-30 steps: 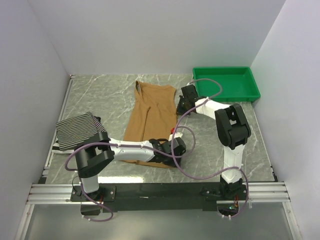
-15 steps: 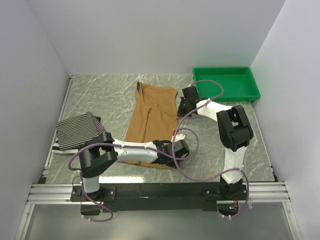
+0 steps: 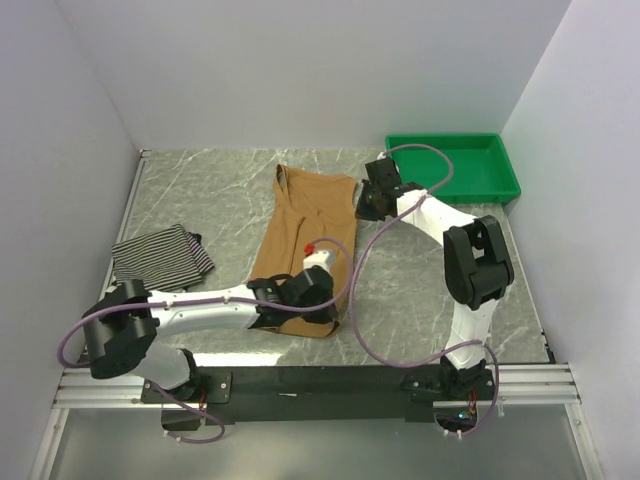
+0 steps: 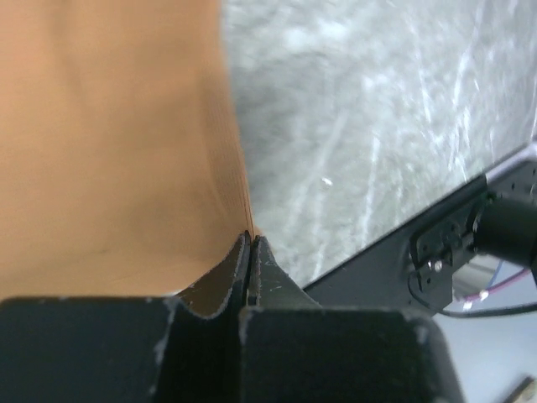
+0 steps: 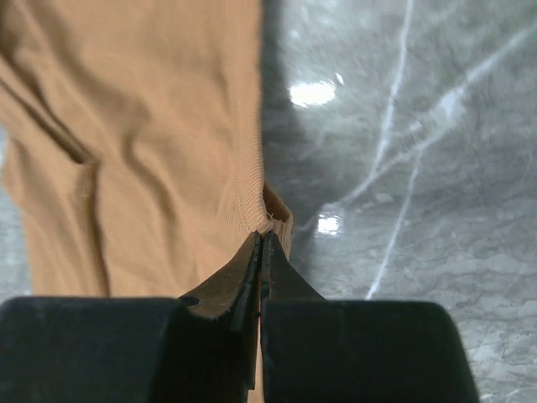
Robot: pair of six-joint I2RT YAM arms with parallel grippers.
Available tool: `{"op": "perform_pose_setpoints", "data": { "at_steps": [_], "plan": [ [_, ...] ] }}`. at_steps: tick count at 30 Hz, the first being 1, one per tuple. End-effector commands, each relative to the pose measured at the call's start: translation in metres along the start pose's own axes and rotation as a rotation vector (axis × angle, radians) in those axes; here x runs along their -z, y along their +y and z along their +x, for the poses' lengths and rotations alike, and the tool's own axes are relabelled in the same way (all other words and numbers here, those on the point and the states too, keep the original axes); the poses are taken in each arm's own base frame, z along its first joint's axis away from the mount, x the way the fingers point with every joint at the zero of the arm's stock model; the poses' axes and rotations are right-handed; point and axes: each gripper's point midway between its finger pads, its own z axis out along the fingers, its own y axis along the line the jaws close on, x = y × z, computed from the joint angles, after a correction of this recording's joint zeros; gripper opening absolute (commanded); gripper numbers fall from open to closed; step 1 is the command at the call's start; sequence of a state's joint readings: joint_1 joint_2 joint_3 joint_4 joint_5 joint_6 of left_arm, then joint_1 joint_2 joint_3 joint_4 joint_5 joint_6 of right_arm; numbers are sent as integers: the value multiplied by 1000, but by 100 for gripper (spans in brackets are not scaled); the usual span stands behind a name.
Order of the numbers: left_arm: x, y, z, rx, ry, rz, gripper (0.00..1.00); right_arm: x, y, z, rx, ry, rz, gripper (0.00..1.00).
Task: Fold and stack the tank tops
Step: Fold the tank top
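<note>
Your left pincer and right pincer each pinch the tan top at its edge, probably so you can fold it lengthwise.

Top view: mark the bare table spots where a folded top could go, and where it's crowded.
Free: back-left marble between striped tank top, tan tank top and back wall; also front-right, between the tan top and the right arm. Crowded: the tan top's right edge, where left claw and right claw pinch it.
</note>
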State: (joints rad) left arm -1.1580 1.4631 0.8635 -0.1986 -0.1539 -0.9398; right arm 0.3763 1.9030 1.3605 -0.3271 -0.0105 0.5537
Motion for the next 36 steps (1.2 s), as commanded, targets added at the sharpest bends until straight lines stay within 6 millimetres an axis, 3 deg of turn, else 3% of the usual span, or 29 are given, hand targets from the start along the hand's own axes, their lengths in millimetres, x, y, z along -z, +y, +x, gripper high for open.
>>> {"op": "perform_pose_setpoints", "data": {
  "at_steps": [1,6,7,9,10,11,12,14,18,31,36],
  "plan": [
    [6,5,-11,97,-29,44,0,14,27,-24,35,-61,-33,0],
    [16,43,-10,195,-49,-30,0,-2,51,-18,74,-26,-36,0],
    [21,51,-7,210,-47,-45,1,-1,62,-26,79,-42,-48,0],
    [25,62,-7,251,-54,-69,1,-14,69,-14,100,-10,-27,0],
    [31,68,-4,260,-52,-81,0,-13,80,-21,106,-25,-42,0],
    [34,71,-4,273,-58,-85,1,-22,81,-13,119,-5,-25,0],
    [36,75,-4,281,-63,-96,0,-21,91,-19,121,-20,-35,0],
    [44,84,0,297,-55,-122,1,-31,96,-11,138,-1,-23,0],
    [53,101,9,325,-27,-192,1,-35,115,-15,158,-13,-32,0],
    [63,138,25,368,43,-309,1,-45,133,-1,201,2,-70,0],
    [61,140,29,372,72,-296,1,-54,137,5,217,17,-84,0]
  ]
}}
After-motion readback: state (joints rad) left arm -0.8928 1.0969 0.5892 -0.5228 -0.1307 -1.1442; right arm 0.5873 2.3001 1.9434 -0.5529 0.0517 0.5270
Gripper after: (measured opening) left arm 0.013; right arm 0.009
